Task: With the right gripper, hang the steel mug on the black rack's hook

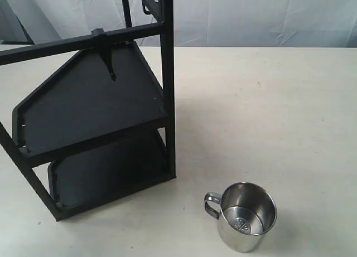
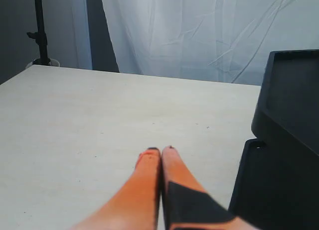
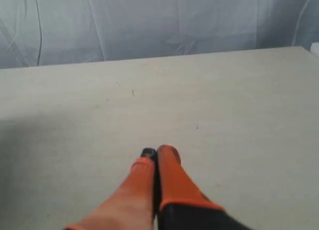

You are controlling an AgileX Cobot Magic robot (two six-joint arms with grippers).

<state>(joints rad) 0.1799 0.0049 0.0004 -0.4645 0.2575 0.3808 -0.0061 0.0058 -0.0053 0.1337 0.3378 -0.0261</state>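
The steel mug stands upright on the table near the front, its handle turned toward the black rack on the left. A small thin hook hangs from a bar near the rack's top. Neither arm shows in the exterior view. In the right wrist view my right gripper is shut with nothing between its orange fingers, over bare table; the mug does not appear there. My left gripper is also shut and empty, with the rack's shelves close beside it.
A longer black hook with a blocky top hangs from the rack's cross bar above the upper shelf. The pale table extends right of the rack. A white curtain hangs behind, and a dark stand rises beyond the table edge.
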